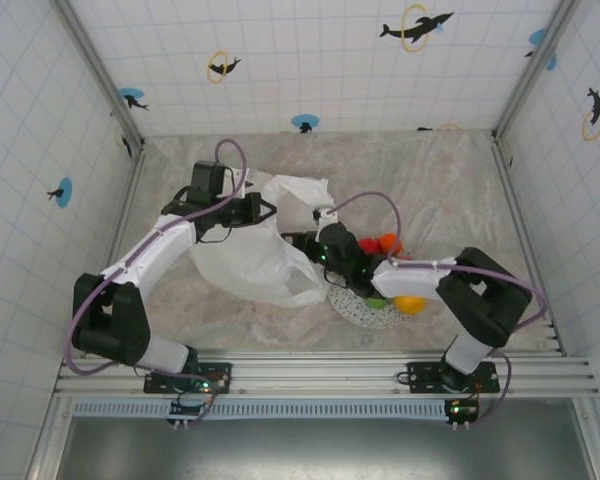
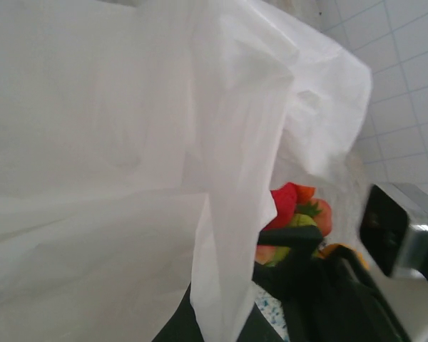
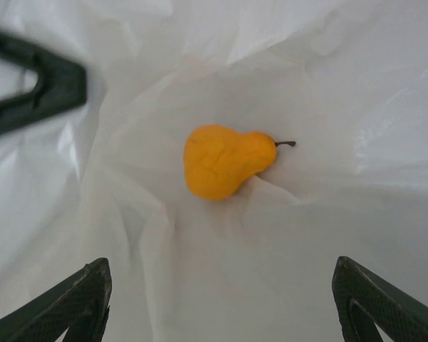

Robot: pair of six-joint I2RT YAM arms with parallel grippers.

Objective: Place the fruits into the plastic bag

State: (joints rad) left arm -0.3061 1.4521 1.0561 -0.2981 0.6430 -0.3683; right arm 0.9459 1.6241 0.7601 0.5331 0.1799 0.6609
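Note:
The white plastic bag (image 1: 250, 262) lies at the table's middle, its mouth toward the right. My left gripper (image 1: 264, 210) is shut on a fold of the plastic bag (image 2: 128, 164) at its upper edge, holding it up; in the left wrist view the left gripper (image 2: 228, 317) pinches that fold. My right gripper (image 1: 302, 244) reaches into the mouth and, in its wrist view, the right gripper (image 3: 221, 306) stands wide open and empty. A yellow-orange pear (image 3: 225, 161) lies loose on the bag's floor ahead of it. Other fruits (image 1: 380, 244) sit on the plate: red, orange, green and yellow.
A speckled white plate (image 1: 363, 312) sits right of the bag, partly under my right arm (image 1: 430, 275). Fruits (image 2: 294, 205) show past the bag's edge in the left wrist view. A dark finger (image 3: 39, 82) shows at the upper left of the right wrist view. Tiled walls enclose the table.

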